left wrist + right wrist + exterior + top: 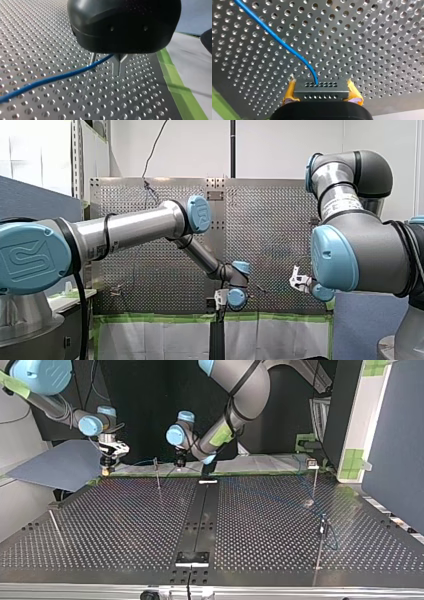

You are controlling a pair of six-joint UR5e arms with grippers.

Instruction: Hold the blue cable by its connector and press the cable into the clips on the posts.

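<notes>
Right gripper (107, 464), upper left of the top view, pinches the connector (321, 89) of the blue cable (287, 47). Left gripper (118, 67): grip state cannot be determined.

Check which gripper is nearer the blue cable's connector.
Right. My right gripper clamps the connector between its yellow pads. My left gripper is farther along the blue cable, apart from the connector.

Two silver-and-grey arms with pale blue joint caps.
My left arm (135, 227) carries a black cable and, at 9 o'clock in the front view, a logo-embossed cap; my right arm (360, 245) wears a printed label band at 1 o'clock. The left gripper (179, 463) is black-domed; the right gripper (322, 91) has yellow pads (353, 93).
</notes>
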